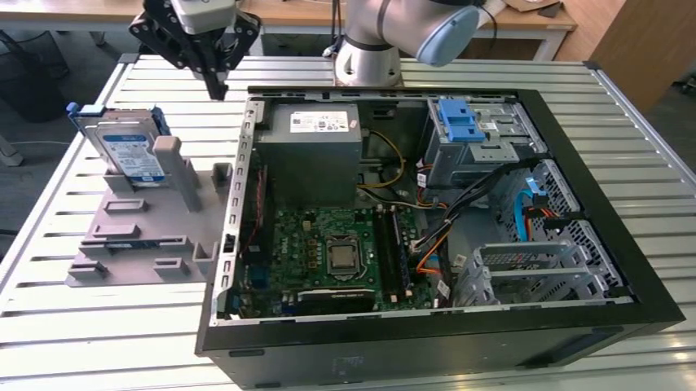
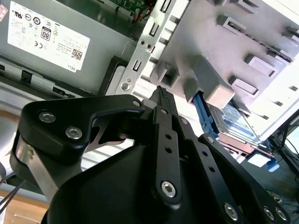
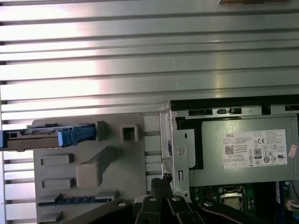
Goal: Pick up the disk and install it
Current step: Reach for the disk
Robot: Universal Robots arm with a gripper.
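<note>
Worktop (image 1: 109,342): slatted metal, carrying everything.
Computer case (image 1: 435,352): black, lying open on its side.
Power supply (image 1: 310,155): grey box with a white sticker, inside the case.
Motherboard (image 1: 326,252): green, next to the power supply.
Grey fixture (image 1: 142,236): just beside the case, on the exterior view's left.

In the exterior view, the silver-metal disk in blue rails (image 1: 129,153) stands on edge in a grey plastic fixture (image 1: 136,236) at centre left on the slatted metal table (image 1: 98,342). The open black computer case (image 1: 435,346) lies just to its right.
</note>
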